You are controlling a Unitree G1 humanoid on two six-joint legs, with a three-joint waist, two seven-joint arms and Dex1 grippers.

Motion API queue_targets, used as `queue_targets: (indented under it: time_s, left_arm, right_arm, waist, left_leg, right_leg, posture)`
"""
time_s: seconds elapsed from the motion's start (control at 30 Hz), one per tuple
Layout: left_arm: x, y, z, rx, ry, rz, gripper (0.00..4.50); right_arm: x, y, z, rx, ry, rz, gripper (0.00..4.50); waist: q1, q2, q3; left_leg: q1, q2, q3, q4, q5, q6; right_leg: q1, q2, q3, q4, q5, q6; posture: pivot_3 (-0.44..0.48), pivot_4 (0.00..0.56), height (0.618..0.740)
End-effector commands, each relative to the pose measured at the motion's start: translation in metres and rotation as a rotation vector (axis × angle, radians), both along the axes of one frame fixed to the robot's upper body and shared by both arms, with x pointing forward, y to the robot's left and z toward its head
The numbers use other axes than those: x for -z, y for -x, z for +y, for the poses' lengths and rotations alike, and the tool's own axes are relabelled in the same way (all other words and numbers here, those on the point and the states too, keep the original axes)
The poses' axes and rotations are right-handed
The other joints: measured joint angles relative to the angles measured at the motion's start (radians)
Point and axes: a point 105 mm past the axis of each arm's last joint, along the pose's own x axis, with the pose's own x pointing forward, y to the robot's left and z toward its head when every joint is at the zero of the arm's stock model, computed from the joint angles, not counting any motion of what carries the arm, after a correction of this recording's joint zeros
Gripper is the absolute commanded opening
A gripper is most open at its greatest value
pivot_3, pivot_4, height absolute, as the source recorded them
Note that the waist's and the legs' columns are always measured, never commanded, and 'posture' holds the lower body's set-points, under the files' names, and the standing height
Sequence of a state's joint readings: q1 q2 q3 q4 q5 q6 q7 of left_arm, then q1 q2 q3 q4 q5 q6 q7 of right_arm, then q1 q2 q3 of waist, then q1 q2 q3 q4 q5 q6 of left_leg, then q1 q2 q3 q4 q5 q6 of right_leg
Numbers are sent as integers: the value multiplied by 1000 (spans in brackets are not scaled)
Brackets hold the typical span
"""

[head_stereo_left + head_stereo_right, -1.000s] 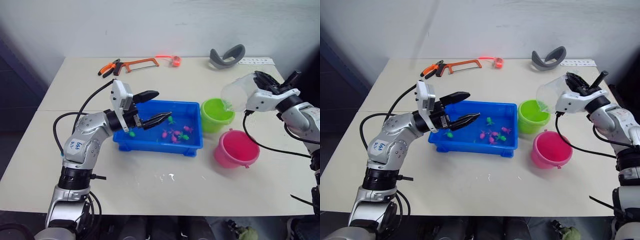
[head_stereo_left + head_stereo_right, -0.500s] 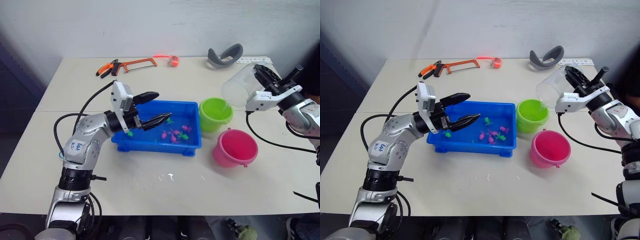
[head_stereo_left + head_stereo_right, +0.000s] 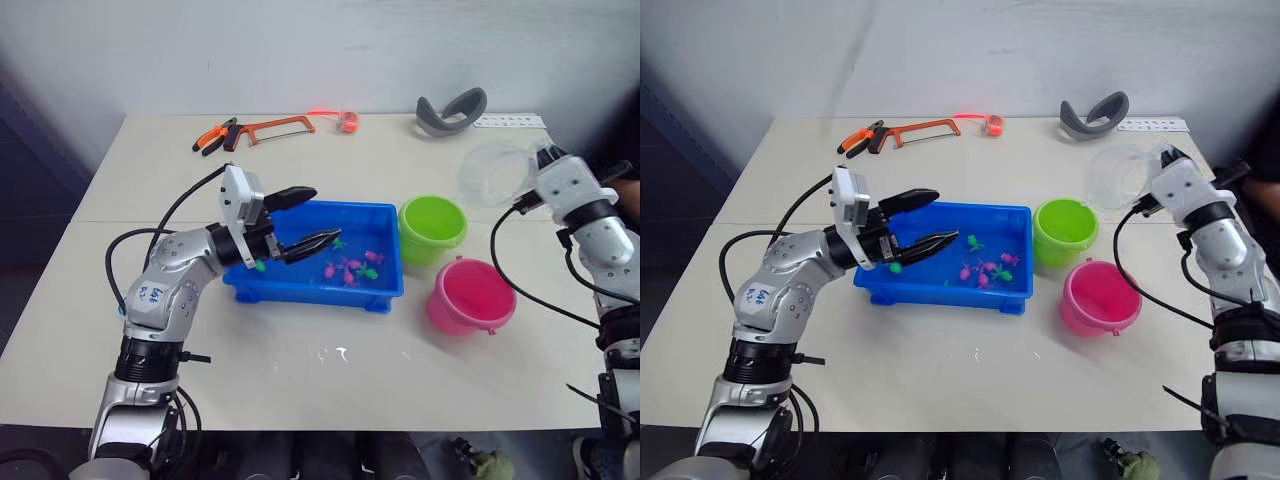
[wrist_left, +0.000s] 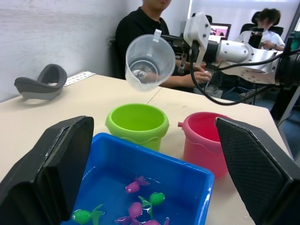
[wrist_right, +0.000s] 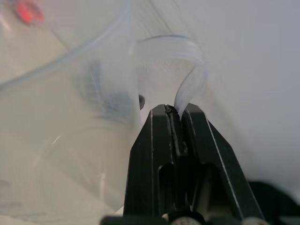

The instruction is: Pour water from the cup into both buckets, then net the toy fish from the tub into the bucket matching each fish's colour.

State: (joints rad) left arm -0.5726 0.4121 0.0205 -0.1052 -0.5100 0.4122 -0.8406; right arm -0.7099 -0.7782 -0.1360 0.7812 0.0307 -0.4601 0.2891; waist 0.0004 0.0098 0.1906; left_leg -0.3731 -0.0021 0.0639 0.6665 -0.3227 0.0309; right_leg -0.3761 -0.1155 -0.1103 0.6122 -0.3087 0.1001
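Clear cup handle pinched in right claw, wrist view.

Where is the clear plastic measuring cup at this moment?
In the left eye view, the clear plastic measuring cup hangs above the table's right side, gripped by the right gripper, beyond the lime green bucket.

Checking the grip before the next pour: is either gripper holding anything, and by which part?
The right gripper is shut on the cup, pinching its thin handle loop. The left gripper is open over the tub, holding nothing.
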Motion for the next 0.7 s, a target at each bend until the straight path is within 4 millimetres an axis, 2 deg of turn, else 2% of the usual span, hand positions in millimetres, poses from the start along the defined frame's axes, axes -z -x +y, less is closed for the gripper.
queue_targets:
  time_s: [0.03,0.13,0.2,0.33,0.43,0.53,0.7]
  left_arm:
    - [-9,15,3,86,20,-41,4500]
    - [-12,29,5,170,24,-44,4500]
    - [-12,40,5,235,-1,-46,4500]
    - [-10,61,-2,359,-56,-51,4500]
    - [-6,72,-7,422,-89,-48,4500]
    - [-2,79,-12,458,-94,-36,4500]
    - [1,82,-13,468,-97,-24,4500]
  right_arm:
    - [-26,20,-25,-77,-328,-53,91]
    - [-17,37,-48,-62,-499,5,91]
    - [0,49,-65,-19,-601,80,91]
    - [33,73,-103,166,-687,113,91]
    - [57,78,-107,204,-682,167,91]
    - [93,80,-114,275,-734,229,91]
    - [124,80,-115,323,-756,268,91]
  waist:
    - [1,0,0]
    - [4,0,0]
    - [12,0,0]
    - [20,0,0]
    - [20,1,0]
    - [14,1,0]
    - [5,1,0]
  left_leg:
    - [0,0,0,0,0,0]
    - [-1,0,-1,0,0,0]
    - [-1,0,-1,0,0,0]
    - [0,-1,0,1,0,0]
    - [2,-1,2,1,0,1]
    - [3,-1,2,1,0,0]
    - [3,-1,3,0,1,0]
  right_leg:
    - [0,0,0,0,0,0]
    - [0,-1,-1,0,0,0]
    - [0,-1,-1,0,0,0]
    - [0,-1,0,1,0,0]
    - [0,-1,2,2,0,0]
    - [0,-1,3,3,0,0]
    - [0,0,3,4,0,0]
  posture:
    - [0,150,740]
    - [0,150,740]
    - [0,150,740]
    - [0,150,740]
    - [0,150,740]
    - [0,150,740]
    - [0,150,740]
